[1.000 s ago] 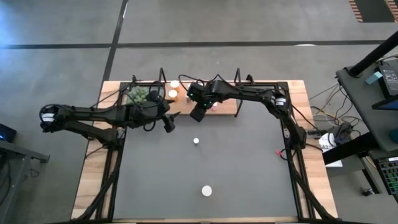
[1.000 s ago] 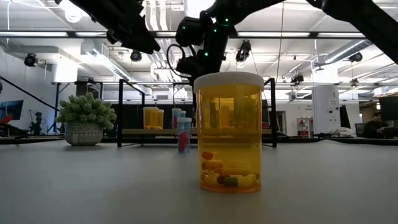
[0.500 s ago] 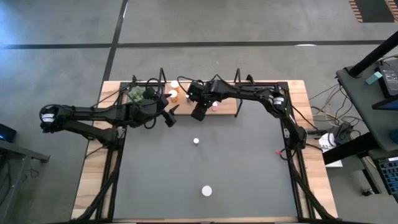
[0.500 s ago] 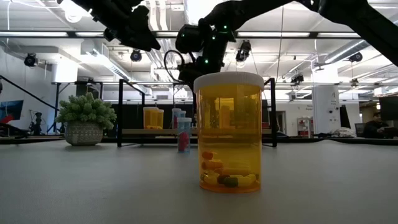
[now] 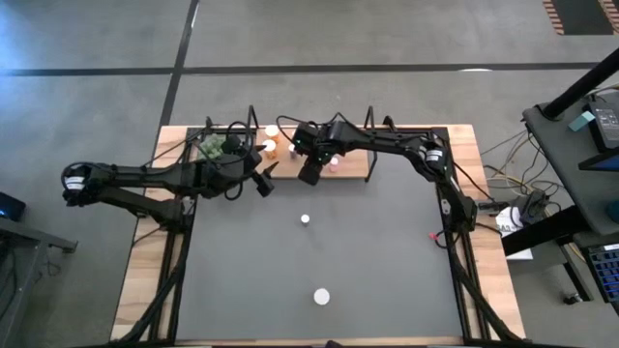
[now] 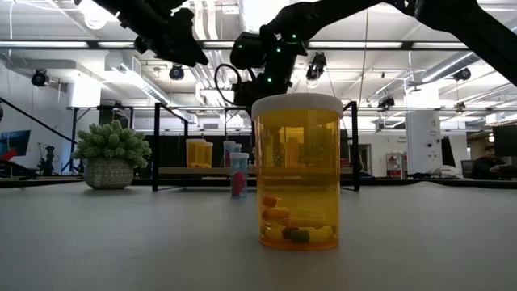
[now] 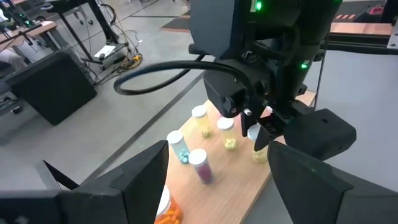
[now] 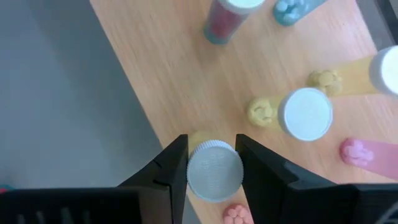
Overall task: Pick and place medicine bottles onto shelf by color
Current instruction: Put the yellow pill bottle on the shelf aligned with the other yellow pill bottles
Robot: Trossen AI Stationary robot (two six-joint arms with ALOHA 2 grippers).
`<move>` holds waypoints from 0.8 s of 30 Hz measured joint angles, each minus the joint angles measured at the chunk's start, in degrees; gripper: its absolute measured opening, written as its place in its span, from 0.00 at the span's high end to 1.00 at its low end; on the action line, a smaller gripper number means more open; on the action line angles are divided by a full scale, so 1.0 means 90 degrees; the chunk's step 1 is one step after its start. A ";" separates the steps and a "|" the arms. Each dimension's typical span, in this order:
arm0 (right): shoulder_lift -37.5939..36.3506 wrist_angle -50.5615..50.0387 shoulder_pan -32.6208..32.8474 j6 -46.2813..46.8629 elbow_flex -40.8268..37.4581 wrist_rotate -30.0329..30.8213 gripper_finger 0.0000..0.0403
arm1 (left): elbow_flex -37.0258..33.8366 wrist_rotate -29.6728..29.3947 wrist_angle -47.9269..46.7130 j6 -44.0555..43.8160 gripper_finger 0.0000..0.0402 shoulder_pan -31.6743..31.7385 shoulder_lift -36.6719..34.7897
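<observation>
Right wrist view: the right tool (image 8: 212, 163) pinches a small yellow-bodied medicine bottle (image 8: 214, 169) by its white cap, directly between its fingers, over the near edge of the wooden shelf (image 8: 168, 68). The bottle hangs upright, long axis vertical, cap toward the camera, presumably so it can join the other yellow bottles (image 8: 305, 113) standing just beyond the tool. The left tool (image 7: 217, 186) hovers beside the shelf, fingers spread and empty, apparently waiting. Two bottles remain on the counter (image 5: 319, 261).
</observation>
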 joint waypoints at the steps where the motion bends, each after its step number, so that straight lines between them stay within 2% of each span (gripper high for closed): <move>1: 0.0000 0.0028 0.0000 0.0000 0.0000 -0.0002 0.71 | 0.0000 0.0000 0.0000 0.0000 0.36 0.0000 0.0000; 24: -0.0002 0.0032 -0.0024 -0.0417 -0.0017 -0.0102 0.70 | -0.0012 0.0002 0.0005 0.0000 0.36 0.0000 0.0000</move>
